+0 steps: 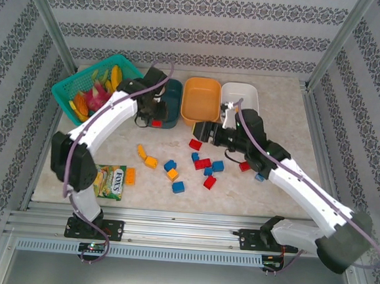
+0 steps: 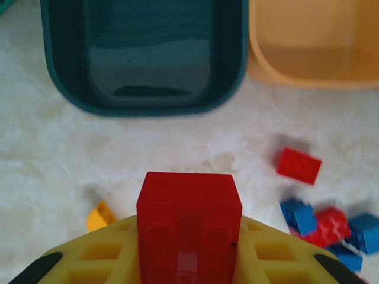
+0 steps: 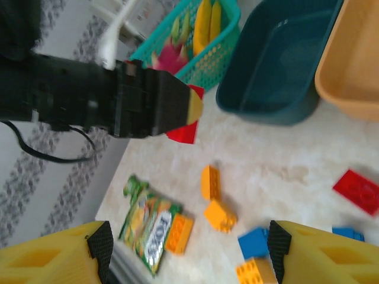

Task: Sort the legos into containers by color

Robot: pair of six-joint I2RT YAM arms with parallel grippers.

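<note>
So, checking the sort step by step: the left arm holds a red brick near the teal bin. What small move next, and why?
Probably ease the left gripper forward over the teal bin: its jaws are shut on the red brick, which sits short of the bin's near rim.

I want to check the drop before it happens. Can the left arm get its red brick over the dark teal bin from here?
Probably yes. The left claw, shut on the red brick, is short of the near rim of the dark teal bin, and only bare table lies between them.
</note>
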